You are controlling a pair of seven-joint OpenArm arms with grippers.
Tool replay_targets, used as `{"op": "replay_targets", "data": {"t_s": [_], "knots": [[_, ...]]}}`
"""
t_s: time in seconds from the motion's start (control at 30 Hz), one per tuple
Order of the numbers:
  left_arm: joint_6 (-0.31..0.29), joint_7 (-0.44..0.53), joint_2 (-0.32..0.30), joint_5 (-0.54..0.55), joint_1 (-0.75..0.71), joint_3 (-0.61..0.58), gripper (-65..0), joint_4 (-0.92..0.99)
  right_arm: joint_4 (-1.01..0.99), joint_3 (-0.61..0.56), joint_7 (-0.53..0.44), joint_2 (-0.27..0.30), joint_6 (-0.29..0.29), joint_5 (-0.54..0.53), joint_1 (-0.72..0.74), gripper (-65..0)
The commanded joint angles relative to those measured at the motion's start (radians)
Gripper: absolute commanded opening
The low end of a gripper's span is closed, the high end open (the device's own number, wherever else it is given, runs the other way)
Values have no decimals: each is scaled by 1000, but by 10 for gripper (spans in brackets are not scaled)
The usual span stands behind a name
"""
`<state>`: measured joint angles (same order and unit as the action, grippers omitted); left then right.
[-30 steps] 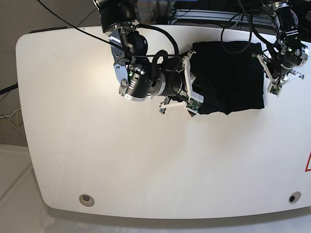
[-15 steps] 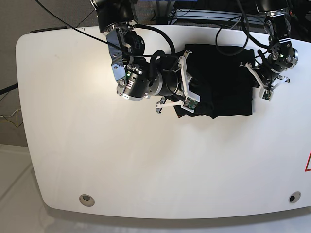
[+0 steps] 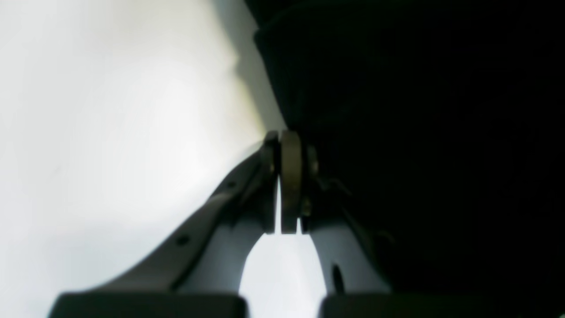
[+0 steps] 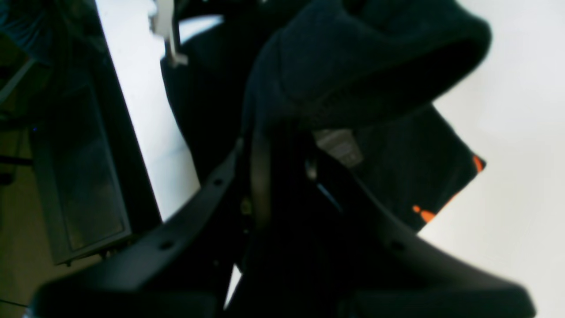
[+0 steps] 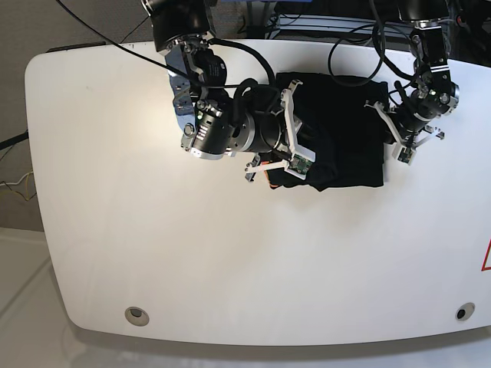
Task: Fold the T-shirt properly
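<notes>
The black T-shirt (image 5: pixel 341 130) is spread on the far part of the white tabletop (image 5: pixel 230 261). Its left edge is grasped by the right hand (image 5: pixel 295 142); the left hand (image 5: pixel 390 132) is clenched at its right edge

White rounded table (image 5: pixel 230 261), glossy glare; grey floor (image 5: pixel 23 31) beyond; cables (image 5: pixel 15 188) at left edge.

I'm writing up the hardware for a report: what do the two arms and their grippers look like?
Both arms are black and silver-grey, built from cylindrical joint housings, with loose black cables looping along them. The right arm's pale gripper bracket shows a small green circuit board. Each gripper, left gripper and right gripper, has dark, tapered fingers with small round holes and pads at the tips.
</notes>
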<state>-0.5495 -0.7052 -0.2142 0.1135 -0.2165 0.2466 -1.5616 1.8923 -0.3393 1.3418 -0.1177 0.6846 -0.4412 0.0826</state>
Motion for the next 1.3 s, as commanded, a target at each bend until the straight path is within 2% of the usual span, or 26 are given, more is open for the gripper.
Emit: {"op": "replay_targets", "data": {"t_s": [0.0,0.2,1.27], "knots": [[-37,-132,17,-28,-28,-22,-650,23,20,-4,-28,-29,8,-26,18,-650],[-37,-132,37,-30,-21,-23,-650,23,17,-5,-28,-39,8,-26,29,-650],[-37,-133,51,-31,-19,-42,-650,-36,-86,-10,-34,-39,1,-23,69,-650]]}}
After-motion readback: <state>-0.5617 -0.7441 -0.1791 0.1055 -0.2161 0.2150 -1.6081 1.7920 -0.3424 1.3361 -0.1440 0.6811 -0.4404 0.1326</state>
